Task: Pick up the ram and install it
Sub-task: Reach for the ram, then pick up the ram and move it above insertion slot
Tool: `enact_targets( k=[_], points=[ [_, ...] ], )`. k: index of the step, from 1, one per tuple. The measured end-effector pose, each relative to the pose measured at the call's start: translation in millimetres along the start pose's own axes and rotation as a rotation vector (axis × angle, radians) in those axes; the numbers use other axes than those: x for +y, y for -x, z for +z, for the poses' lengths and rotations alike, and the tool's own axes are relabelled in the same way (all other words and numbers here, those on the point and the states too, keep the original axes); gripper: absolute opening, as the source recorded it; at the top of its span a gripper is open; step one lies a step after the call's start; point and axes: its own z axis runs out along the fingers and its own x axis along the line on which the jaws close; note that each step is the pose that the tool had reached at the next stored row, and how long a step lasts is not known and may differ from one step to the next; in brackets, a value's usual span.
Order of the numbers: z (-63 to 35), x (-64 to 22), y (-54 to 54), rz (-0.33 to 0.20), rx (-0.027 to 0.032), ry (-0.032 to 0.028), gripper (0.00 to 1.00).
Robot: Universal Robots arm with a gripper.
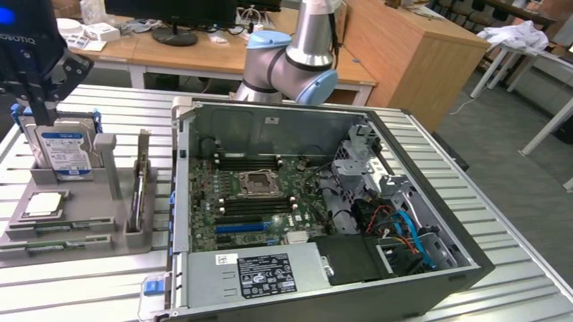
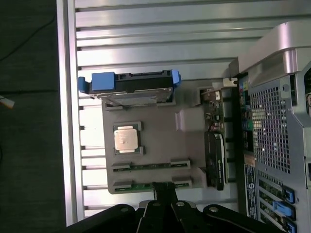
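Exterior view: slatted metal table (image 1: 80, 285), wooden desks (image 1: 192, 57).

Your tool (image 1: 42, 115) hangs, fingers together, high above the grey tray, in front of the upright hard drive (image 1: 63, 151) at the back, on the exterior view's left. On that tray you have a processor chip (image 1: 45, 204) lying flat and a ram stick (image 1: 56, 229) resting in a slot near the front. Beside the tray, the open computer case (image 1: 430, 268) sits on the ribbed desk (image 1: 72, 288), its motherboard (image 1: 259, 201) exposed.
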Motion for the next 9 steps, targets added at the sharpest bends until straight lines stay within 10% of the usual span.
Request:
enact_targets(
  k=[9],
  points=[
    [-0.3,-7.0,0.4,-0.002,0.0001,0.0000,0.11]
  ],
)
